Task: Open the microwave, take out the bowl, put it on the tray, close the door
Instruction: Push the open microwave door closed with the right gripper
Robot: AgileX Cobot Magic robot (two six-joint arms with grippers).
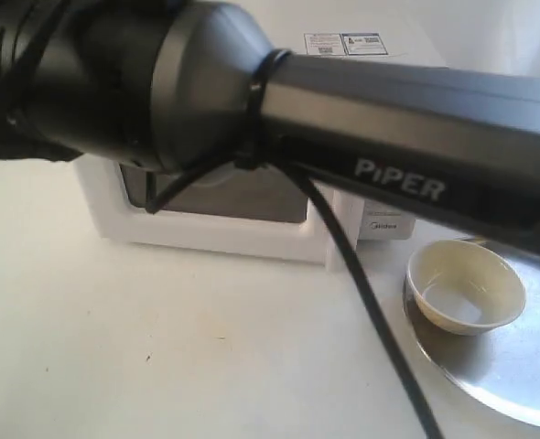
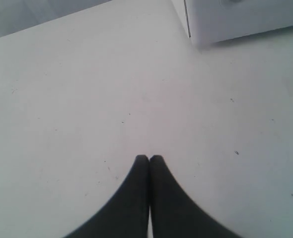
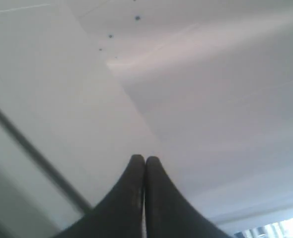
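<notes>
Two stickers (image 1: 343, 43) top the microwave (image 1: 224, 236), their print too small to read. "PiPER" marks the black arm (image 1: 453, 119) crossing it. The door (image 1: 252, 197) is partly open. Beside the microwave, the bowl (image 1: 465, 285) sits on the tray (image 1: 513, 370). The left gripper (image 2: 149, 157) and right gripper (image 3: 145, 158) have fingertips pressed together, empty.

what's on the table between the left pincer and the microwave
Only bare white table, with a few tiny dark specks. The left wrist view shows that stretch, from the shut left pincer to the corner of the microwave.
</notes>
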